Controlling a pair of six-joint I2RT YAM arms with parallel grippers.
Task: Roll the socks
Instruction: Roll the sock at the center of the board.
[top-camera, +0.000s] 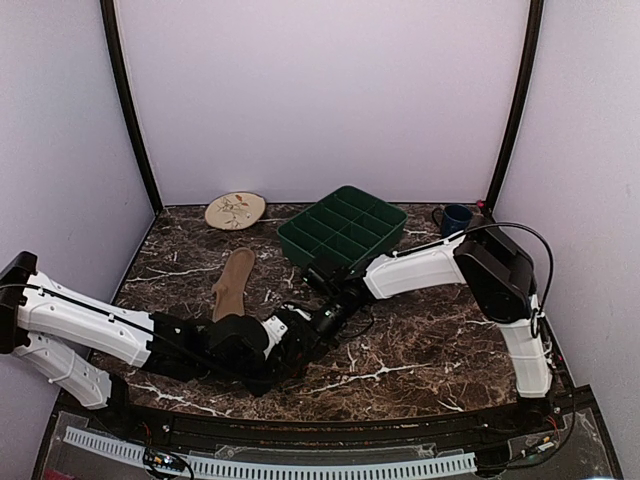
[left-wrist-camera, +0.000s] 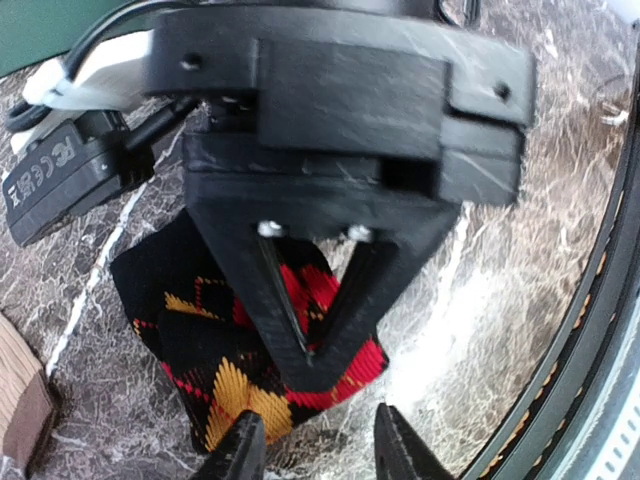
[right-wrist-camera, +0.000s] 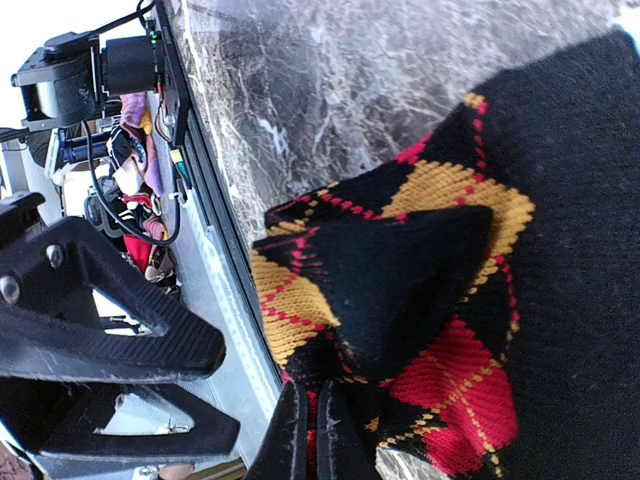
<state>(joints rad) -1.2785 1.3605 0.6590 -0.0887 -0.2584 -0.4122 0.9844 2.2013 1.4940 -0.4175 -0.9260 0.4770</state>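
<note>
Down at the left, the left arm (top-camera: 90, 322), white shells with black joints, lies stretched almost flat over the table (top-camera: 430, 345), a dark brown marble with white veins. Its left gripper (left-wrist-camera: 320, 452) has two black pointed fingers standing apart with nothing clamped between them. One tip sits at the near edge of the argyle sock (left-wrist-camera: 170, 320), though contact is unclear. Farther back, a long, flat tan wooden board lies apart from both grippers. The argyle sock is a soft knit, black with red and yellow diamonds, bunched into a loose fold near the middle of the table's front edge. The right gripper (right-wrist-camera: 308, 442) points down onto it, fingers pressed together into a narrow V, pinching a pucker of the knit. The right arm (top-camera: 420, 268) reaches in from the right, elbow high, forearm sloping down leftward to meet the left gripper. Behind it sit a green divided tray (top-camera: 296, 243) and a blue mug (top-camera: 456, 218).
</note>
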